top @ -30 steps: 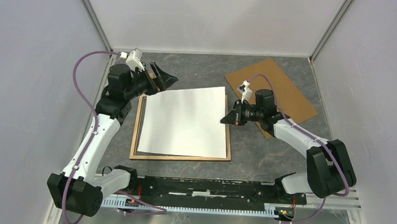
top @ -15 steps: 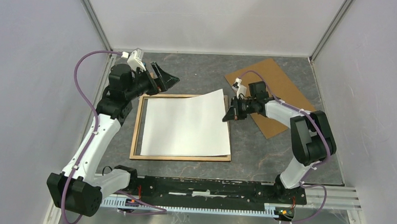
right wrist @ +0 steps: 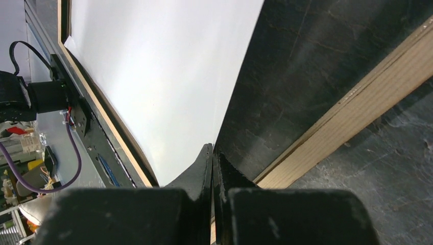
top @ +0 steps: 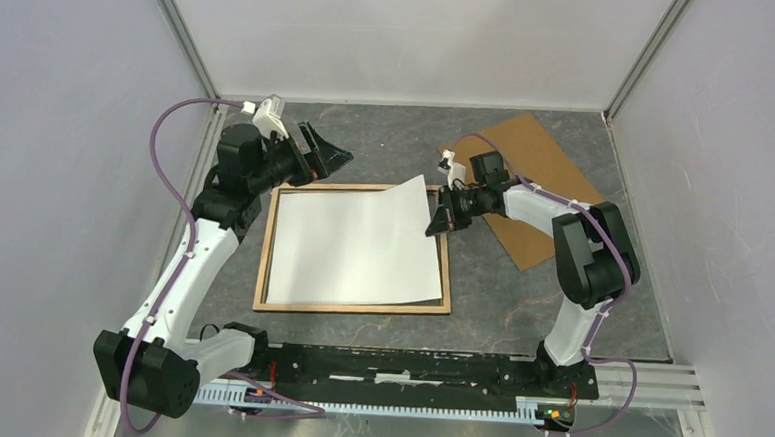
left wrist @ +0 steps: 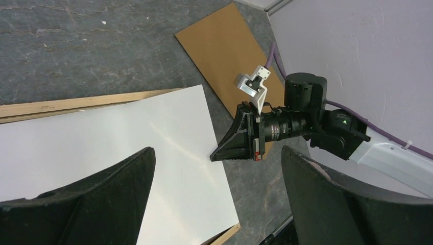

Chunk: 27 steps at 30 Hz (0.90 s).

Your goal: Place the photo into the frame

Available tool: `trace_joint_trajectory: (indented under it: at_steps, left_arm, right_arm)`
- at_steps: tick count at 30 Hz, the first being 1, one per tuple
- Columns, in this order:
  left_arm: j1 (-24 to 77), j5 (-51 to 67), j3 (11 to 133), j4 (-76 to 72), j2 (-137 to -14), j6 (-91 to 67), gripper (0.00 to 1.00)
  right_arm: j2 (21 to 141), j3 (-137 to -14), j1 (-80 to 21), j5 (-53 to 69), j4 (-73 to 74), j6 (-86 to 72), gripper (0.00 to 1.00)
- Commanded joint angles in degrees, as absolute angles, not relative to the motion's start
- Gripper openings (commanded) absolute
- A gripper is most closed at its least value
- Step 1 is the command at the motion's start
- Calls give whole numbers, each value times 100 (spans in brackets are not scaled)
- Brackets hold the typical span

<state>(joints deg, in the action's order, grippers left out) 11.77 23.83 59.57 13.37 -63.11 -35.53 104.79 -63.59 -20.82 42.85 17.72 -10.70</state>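
Photo (top: pixel 357 247), white side up, lies across the frame (top: pixel 359 306), which rests back up on the table (top: pixel 398 139) with its light wood rails showing. The sheet's right edge is pinched between the clenched jaws of the right gripper (top: pixel 431 228). The corner just beyond those jaws curls up off the rail, while the rest slopes down into the opening ahead of the fingertips. The pinch seems meant to steer the sheet leftward and down until that edge clears the right-hand rail. That rail sits directly under the jaws and is what stands in the way. Whether the near and left edges sit inside the rails is hard to say from above.

The left gripper (top: pixel 332 162) hovers past the frame's far left corner, jaws spread wide and holding nothing. The sheet lies below and ahead of its fingers, so it is probably placed to press the sheet flat. Behind the right gripper's jaws, partly under that arm, lies the brown cardboard backing board (top: pixel 556 177), not yet needed.
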Motion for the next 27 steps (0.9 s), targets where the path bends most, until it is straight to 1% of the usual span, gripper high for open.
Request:
trace_joint_trajectory:
  at_steps: [1, 12, 16, 27]
  left_arm:
    - [1204, 2242, 5933, 1151, -6243, -3429, 98]
    - [1204, 2173, 5941, 1195, -6198, -3349, 98]
    - [1204, 2198, 5950, 1186, -6204, -3366, 98]
    - [1222, 2257, 5950, 1186, -6196, -3401, 98]
  right_arm:
    - [10626, -6785, -2209, 4237, 1722, -943, 0]
    - [10920, -7033, -2310, 4151, 1726, -1038, 0]
    - [10860, -7043, -2309, 4021, 1728, -1135, 0]
    - [10108, -6016, -2292, 3498, 866, -2029, 0]
